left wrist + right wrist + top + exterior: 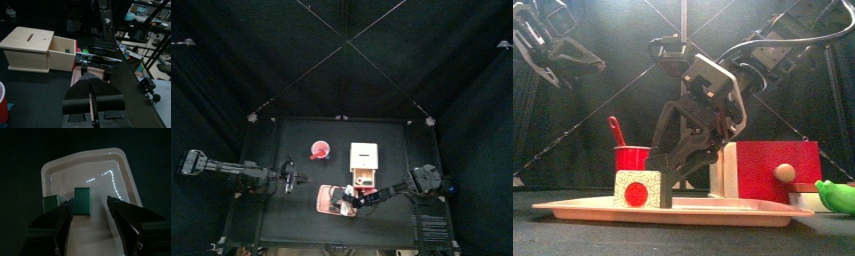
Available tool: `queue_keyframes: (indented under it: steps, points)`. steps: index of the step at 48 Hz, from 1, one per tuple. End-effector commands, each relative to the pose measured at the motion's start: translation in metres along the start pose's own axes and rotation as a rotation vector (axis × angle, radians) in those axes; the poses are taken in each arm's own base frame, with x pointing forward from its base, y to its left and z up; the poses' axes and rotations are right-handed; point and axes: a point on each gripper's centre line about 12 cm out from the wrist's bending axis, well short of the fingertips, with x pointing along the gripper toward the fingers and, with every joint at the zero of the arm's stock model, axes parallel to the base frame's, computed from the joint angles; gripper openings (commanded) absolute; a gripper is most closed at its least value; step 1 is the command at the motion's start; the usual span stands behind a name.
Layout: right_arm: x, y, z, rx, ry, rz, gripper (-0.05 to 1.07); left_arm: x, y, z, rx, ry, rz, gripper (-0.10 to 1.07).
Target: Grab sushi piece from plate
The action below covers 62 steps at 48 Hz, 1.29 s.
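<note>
The black table (pixel 553 232) is seen nearest, with the pink plate (pixel 714 211) laid flat on it. On the plate's left part the sushi piece (pixel 641 188) stands, white-sided with a red dot. The right gripper (pixel 680 165) is lowered behind it, jaws spread wide, one either side of a second piece, nothing grasped. Behind are a red cup (pixel 633 158) and a wooden box (pixel 767 170) with a red drawer. The left gripper (pixel 93 102) is held apart, fingers pressed together. Black curtains (pixel 251 60) close the pen.

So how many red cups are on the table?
1. The red cup stands behind the pink plate, left of the box; the overhead view shows no other.
</note>
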Motion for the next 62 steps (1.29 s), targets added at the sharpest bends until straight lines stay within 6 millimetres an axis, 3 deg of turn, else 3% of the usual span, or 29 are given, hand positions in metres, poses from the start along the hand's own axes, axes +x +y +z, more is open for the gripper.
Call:
queue_keyframes:
  steps: [1,9,33,43,62]
  points:
    - [-0.006,0.003,0.015,0.016,-0.034,0.015,0.87,0.001,0.0,0.005,0.005,-0.015,-0.001,0.18]
    - [-0.006,0.005,0.014,0.014,-0.029,0.035,0.84,0.001,0.0,0.005,0.005,-0.015,-0.001,0.18]
    - [-0.014,0.006,0.023,0.024,-0.05,0.049,0.57,0.001,-0.001,0.005,0.005,-0.015,-0.002,0.18]
    - [-0.028,0.008,0.034,0.03,-0.086,0.059,0.56,0.001,0.0,0.005,0.003,-0.015,0.0,0.18]
    - [-0.031,0.007,0.035,0.033,-0.088,0.059,0.56,0.001,-0.001,0.005,0.002,-0.017,-0.002,0.18]
